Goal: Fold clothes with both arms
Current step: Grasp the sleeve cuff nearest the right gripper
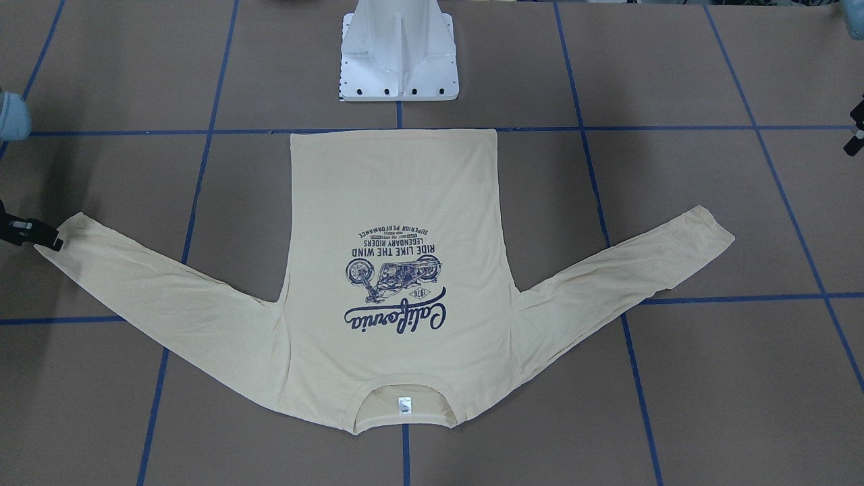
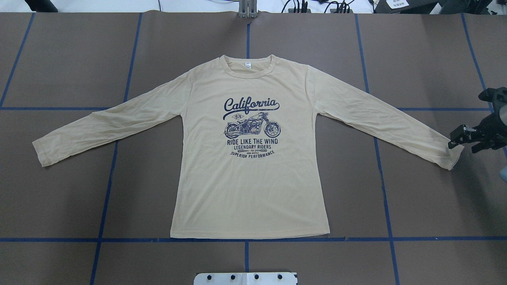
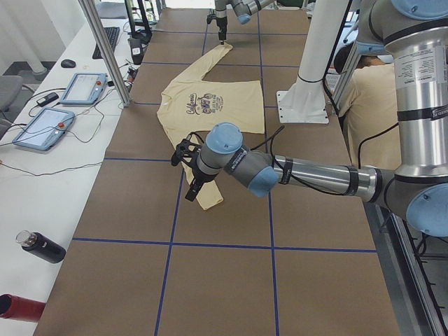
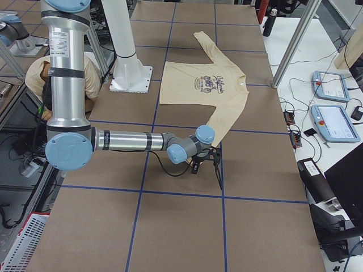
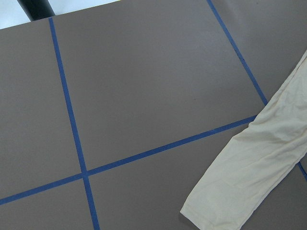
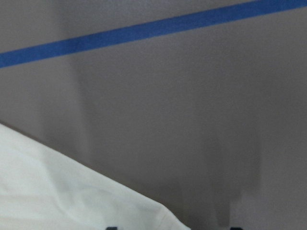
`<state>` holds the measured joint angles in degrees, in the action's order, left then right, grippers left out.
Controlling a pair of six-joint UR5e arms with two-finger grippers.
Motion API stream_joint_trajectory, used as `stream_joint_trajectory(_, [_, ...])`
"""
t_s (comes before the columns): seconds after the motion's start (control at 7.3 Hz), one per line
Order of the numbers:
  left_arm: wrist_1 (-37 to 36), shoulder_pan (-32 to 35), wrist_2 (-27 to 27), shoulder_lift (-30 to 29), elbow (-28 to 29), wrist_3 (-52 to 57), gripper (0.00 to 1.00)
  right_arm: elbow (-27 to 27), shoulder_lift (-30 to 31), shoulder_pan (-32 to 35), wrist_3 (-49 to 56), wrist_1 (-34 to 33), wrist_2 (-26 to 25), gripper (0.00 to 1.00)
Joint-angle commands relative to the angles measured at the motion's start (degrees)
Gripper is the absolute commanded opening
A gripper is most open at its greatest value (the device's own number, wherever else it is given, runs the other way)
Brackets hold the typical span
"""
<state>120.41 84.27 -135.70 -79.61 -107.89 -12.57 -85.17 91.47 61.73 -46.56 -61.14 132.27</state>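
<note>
While the cream long-sleeved T-shirt point(image 2: 249, 186) lies flat and print-up mid-worktop point(image 2: 79, 59), hem toward the robot's edge, the right gripper point(image 2: 459, 138) sits at the right cuff near the right edge, fingers spread apart. The left gripper point(image 3: 189, 185) is raised near the left cuff; its fingers stand wide open.

Opposed overhead, front views over T-shirt point(image 2: 249, 190)
</note>
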Motion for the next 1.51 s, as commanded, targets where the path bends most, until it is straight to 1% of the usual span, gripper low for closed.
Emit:
stream_joint_trajectory(0.0, [0.0,0.0,0.0,0.1,0.0,0.0,1.0,0.2,-0.1,-0.2,-0.5,-0.1,0.0,0.37])
stream_joint_trajectory(0.14, [0.0,0.0,0.0,0.1,0.0,0.0,1.0,0.2,-0.1,-0.2,-0.6,-0.1,0.1,0.08])
stream_joint_trajectory(0.27, [0.0,-0.1,0.0,0.1,0.0,0.0,1.0,0.3,-0.1,-0.2,-0.6,-0.1,0.2,0.0])
stream_joint_trajectory(0.55, [0.0,0.0,0.1,0.1,0.1,0.0,1.0,-1.4,-0.2,-0.1,-0.7,0.0,1.3,0.0])
stream_joint_trajectory(0.68, [0.0,-0.1,0.1,0.1,0.1,0.1,1.0,-3.2,-0.3,0.1,-0.7,0.0,1.6,0.0])
stream_joint_trajectory(0.82, [0.0,0.0,0.0,0.1,0.1,0.0,1.0,-7.1,-0.6,0.7,-1.0,-0.6,1.9,0.0])
stream_joint_trajectory(0.96, [0.0,-0.1,0.0,0.1,0.0,0.1,1.0,-10.3,-1.2,0.7,-4.8,-0.8,1.8,0.0])
stream_joint_trajectory(1.1, [0.0,0.0,0.0,0.1,0.1,0.1,1.0,-11.0,-6.9,0.7,-11.6,-2.2,1.9,0.0])
stream_joint_trajectory(1.23, [0.0,0.0,0.0,0.1,0.2,0.1,1.0,-11.1,-13.6,0.7,-14.9,-6.5,1.8,0.0])
stream_joint_trajectory(1.37, [0.0,-0.1,0.0,0.1,0.1,0.1,1.0,-10.3,-21.6,0.2,-18.8,-13.1,1.2,0.0])
